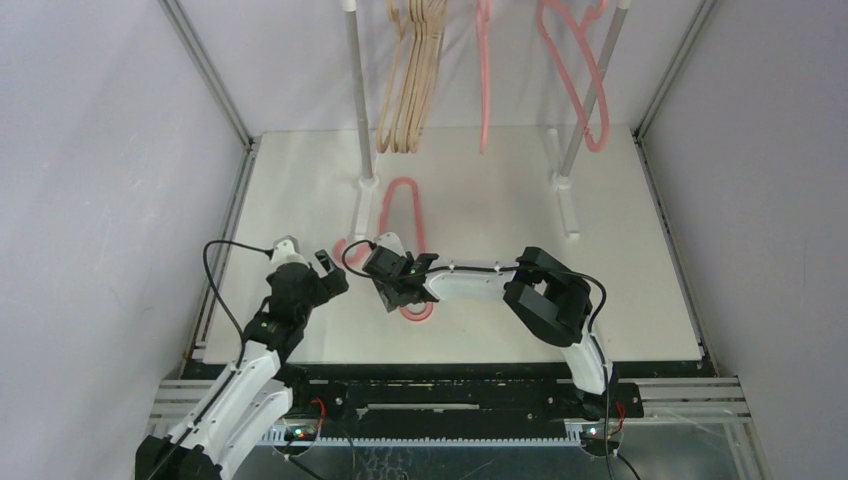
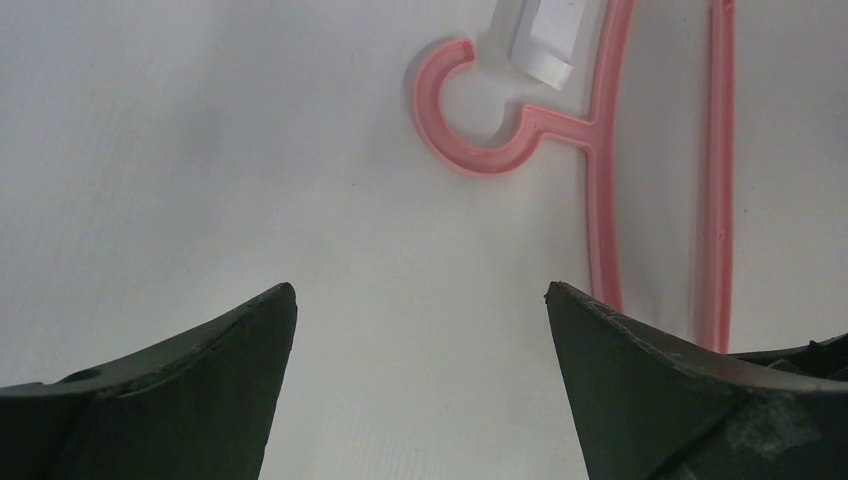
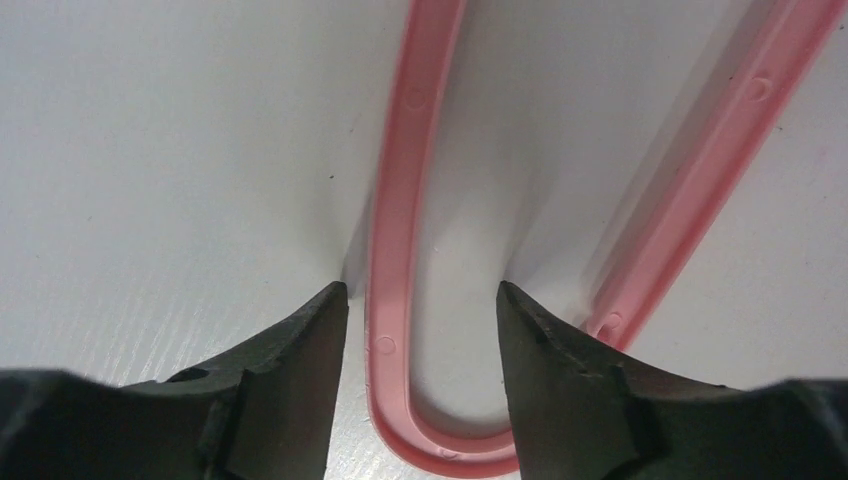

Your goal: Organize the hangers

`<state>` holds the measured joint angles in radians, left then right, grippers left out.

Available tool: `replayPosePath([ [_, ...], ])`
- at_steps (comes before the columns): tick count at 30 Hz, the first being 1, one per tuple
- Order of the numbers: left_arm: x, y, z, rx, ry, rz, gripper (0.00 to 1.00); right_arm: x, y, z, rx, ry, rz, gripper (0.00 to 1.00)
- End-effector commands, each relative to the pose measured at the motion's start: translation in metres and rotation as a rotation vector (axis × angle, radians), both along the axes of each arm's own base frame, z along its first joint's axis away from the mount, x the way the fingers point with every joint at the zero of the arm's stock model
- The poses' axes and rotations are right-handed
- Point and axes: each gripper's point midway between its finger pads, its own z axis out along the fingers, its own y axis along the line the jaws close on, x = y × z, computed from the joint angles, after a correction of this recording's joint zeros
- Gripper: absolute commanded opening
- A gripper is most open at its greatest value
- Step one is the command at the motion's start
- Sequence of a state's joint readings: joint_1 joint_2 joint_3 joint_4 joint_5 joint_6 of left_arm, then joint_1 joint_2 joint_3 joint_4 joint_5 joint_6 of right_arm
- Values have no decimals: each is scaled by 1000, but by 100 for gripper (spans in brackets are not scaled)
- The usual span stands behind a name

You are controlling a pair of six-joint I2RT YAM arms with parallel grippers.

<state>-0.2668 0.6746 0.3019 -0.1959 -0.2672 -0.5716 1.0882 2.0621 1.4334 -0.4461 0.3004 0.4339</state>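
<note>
A salmon pink hanger lies flat on the white table, its hook to the left. My right gripper is low over the hanger's near rounded end. In the right wrist view its open jaws straddle one bar of that hanger without closing on it. My left gripper is open and empty just left of the hook. The left wrist view shows the hook ahead of the open gripper. Several beige hangers and pink hangers hang on the rack at the back.
Two grey upright rack poles stand on white feet at the back of the table. One white foot lies against the hanger's hook. Metal frame rails bound the table sides.
</note>
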Motion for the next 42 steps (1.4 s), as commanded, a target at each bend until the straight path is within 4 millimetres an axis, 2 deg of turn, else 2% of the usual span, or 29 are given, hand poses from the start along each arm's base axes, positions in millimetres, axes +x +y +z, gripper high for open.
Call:
replayPosePath([
  [1, 4, 4, 7, -13, -43, 32, 99, 3, -1, 2, 33, 16, -38, 60],
  [4, 5, 4, 7, -14, -46, 36, 99, 3, -10, -3, 5, 13, -51, 55],
  [7, 4, 5, 7, -13, -46, 37, 100, 0, -17, -9, -14, 21, -58, 40],
  [10, 4, 5, 7, -14, -46, 39, 99, -4, -21, -14, -21, 36, -56, 37],
  [12, 4, 5, 7, -12, -48, 42, 99, -10, -24, -19, -28, 60, -43, 26],
  [15, 4, 6, 7, -12, -51, 45, 99, -19, -31, -24, -37, 98, -30, 0],
  [20, 4, 7, 7, -10, -50, 52, 99, -36, -39, -14, 8, 155, 10, 0],
  [24, 3, 7, 7, -10, -49, 53, 99, -50, -50, 12, 64, 186, 51, 0],
  [27, 3, 8, 8, -11, -53, 57, 100, -49, -59, 49, 127, 144, 51, 0],
  [31, 4, 9, 10, -4, -62, 61, 99, -44, -66, 104, 294, 124, 44, 0],
  [34, 5, 8, 12, -5, -64, 55, 99, -39, -82, 139, 420, 126, 9, 0],
  [37, 6, 5, 12, -18, -68, 46, 99, -34, -102, 159, 491, 103, -30, 0],
  [42, 7, 2, 10, -29, -64, 32, 99, -32, -139, 178, 590, 104, -105, 0],
])
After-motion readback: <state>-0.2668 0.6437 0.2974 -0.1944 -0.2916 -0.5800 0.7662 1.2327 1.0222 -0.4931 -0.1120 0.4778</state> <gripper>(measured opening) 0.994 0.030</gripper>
